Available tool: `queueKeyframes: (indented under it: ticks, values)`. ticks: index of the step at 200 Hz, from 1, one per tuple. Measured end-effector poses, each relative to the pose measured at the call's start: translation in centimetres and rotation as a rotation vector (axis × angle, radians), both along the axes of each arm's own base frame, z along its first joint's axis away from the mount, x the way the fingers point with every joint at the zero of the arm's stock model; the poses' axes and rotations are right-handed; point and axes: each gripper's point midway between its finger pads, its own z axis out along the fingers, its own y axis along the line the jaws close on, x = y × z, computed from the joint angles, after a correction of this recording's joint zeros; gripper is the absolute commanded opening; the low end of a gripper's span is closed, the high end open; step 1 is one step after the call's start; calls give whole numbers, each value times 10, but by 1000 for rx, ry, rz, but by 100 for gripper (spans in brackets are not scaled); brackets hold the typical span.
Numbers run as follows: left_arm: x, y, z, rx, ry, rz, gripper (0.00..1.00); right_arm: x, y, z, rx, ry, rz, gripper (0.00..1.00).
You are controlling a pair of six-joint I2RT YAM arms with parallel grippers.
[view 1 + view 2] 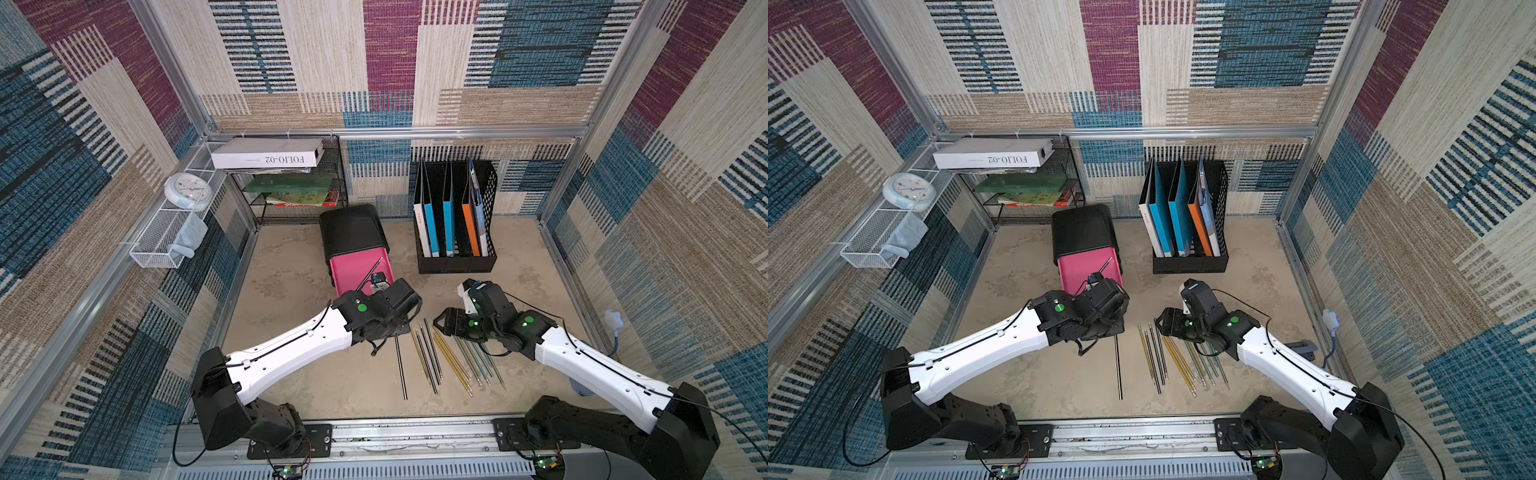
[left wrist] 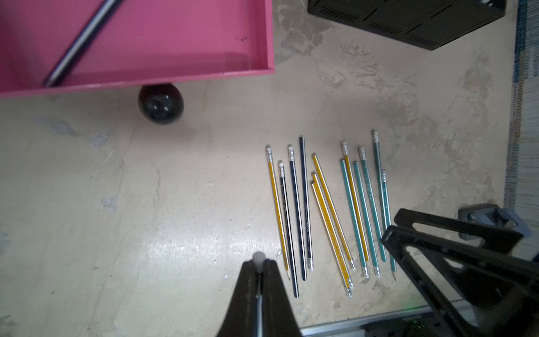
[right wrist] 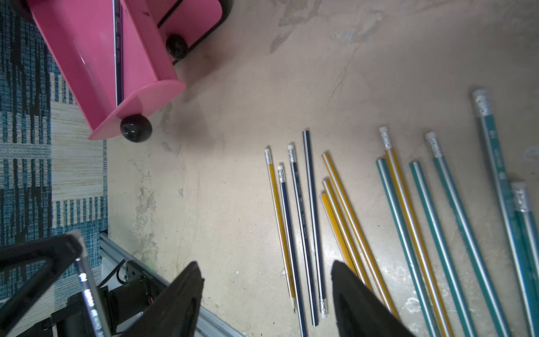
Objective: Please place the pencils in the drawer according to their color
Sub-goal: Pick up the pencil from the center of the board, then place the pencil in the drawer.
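**Left pinching a black pencil by the open drawer; right spread over the pile**

- Chest point(image 1: 353, 228) sits at the worktop's point(image 1: 291, 374) far edge, left of centre.
- Its top pink drawer point(image 1: 349, 274) is pulled toward the front, with one black pencil point(image 1: 372, 271) lying diagonally inside.
- File holder point(image 1: 457, 262) is at the far edge, right of centre.
- Loose pencils point(image 1: 449, 357) are fanned near the front edge, right of centre. Bare room lies left of them.
- Left gripper point(image 2: 258, 264) is just front of the drawer knob point(image 2: 161, 104), pressed onto a held black pencil point(image 1: 401, 368). The eraser end pokes past the tips.
- Right gripper point(image 3: 267, 291) is spread and empty above the pile, arm reaching in from the front right corner.
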Motion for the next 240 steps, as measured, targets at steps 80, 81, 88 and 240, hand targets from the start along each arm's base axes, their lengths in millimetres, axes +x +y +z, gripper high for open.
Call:
queueKeyframes:
  ticks: [80,81,88,240]
  values:
    - [65,52,77,59,-189,-27,0,7,12,7,72,-12,-8,74]
    - [67,53,79,62,-194,-29,0,7,12,7,72,-12,-8,74]
    - [74,57,85,70,-209,-33,0,8,14,6,75,-12,-8,75]
    - [202,63,103,461,-425,-315,0,17,25,-8,83,23,-12,75]
